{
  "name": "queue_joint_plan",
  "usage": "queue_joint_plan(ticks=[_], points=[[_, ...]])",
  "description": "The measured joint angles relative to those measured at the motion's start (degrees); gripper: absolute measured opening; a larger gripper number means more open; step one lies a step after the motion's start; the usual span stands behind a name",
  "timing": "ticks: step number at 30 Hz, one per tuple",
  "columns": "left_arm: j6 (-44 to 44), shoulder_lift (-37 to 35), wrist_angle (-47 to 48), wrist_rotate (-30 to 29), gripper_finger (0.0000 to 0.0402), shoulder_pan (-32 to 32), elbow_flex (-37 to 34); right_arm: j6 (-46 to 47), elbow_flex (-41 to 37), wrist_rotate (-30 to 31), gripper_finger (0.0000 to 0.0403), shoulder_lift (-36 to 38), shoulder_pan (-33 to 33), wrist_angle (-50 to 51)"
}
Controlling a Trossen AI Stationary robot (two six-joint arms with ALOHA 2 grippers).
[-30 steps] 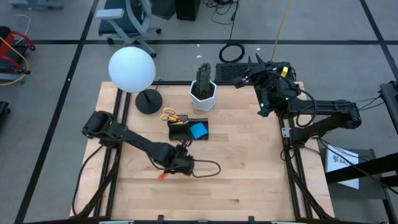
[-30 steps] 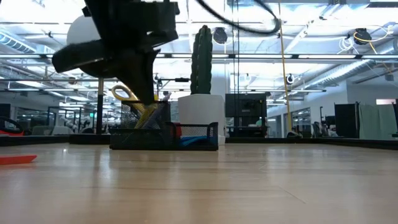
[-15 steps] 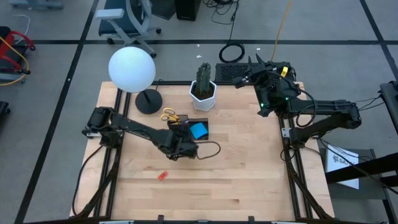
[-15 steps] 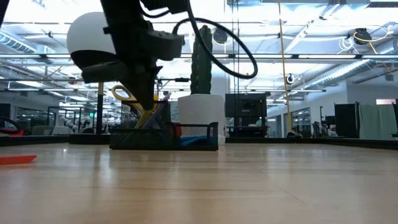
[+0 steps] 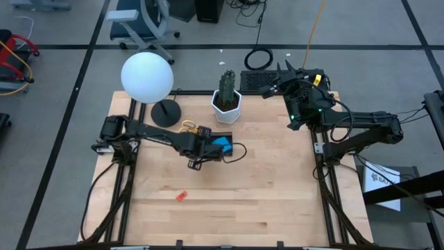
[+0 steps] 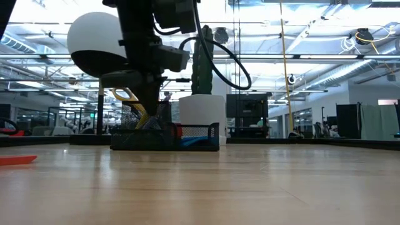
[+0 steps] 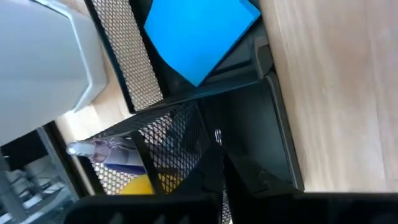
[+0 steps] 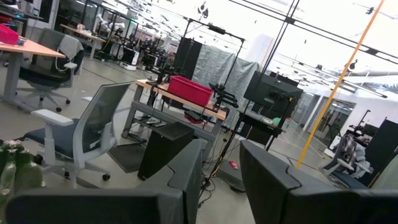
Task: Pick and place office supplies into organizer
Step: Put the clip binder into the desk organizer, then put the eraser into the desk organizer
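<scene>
A white globe lamp (image 5: 146, 76) on a round black base (image 5: 165, 113) is being shown at the far left of the light wooden table (image 5: 263, 187). A tiny red-orange piece (image 5: 181, 196) is lying loose on the bare wood toward the near left, well apart from everything else; in the low view it is being seen flat at the left edge (image 6: 17, 160).

The left gripper (image 5: 203, 142) is being held directly over the small black mesh organizer tray (image 5: 225, 135), with its fingers pressed together; whether anything is being pinched between them cannot be told. In the left wrist view the tray's mesh walls (image 7: 134, 62) are being seen close below, with the blue square sticky-note pad (image 7: 199, 34) lying in one open compartment and a clear-capped pen (image 7: 102, 150) standing behind the mesh of another. The yellow-handled scissors (image 5: 187, 128) are being kept at the tray's left end, handles sticking up and out; in the low view they are being seen rising above the mesh (image 6: 128, 97).

Just behind the tray, a green cactus in a white hexagonal pot (image 5: 227, 101) is standing upright.

At the far right rear corner of the table, the right gripper (image 5: 284, 76) is being held raised, well apart from the tray, with its two dark fingers (image 8: 186, 165) standing parted around nothing.
</scene>
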State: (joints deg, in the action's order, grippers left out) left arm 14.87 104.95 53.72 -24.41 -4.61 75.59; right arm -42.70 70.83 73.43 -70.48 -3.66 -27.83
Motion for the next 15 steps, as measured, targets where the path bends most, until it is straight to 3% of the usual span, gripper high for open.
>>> queue_joint_plan(ticks=[4, 15], points=[[-1.92, 0.00, -0.16, 1.43, 0.0010, 0.89, -0.02, 0.00, 0.00, 0.00, 0.0100, 0.00, 0.02, 0.00], [-6.08, 0.00, -0.21, 1.65, 0.0089, 1.54, -0.02, 0.00, 0.00, 0.00, 0.0100, 0.00, 0.02, 0.00]])
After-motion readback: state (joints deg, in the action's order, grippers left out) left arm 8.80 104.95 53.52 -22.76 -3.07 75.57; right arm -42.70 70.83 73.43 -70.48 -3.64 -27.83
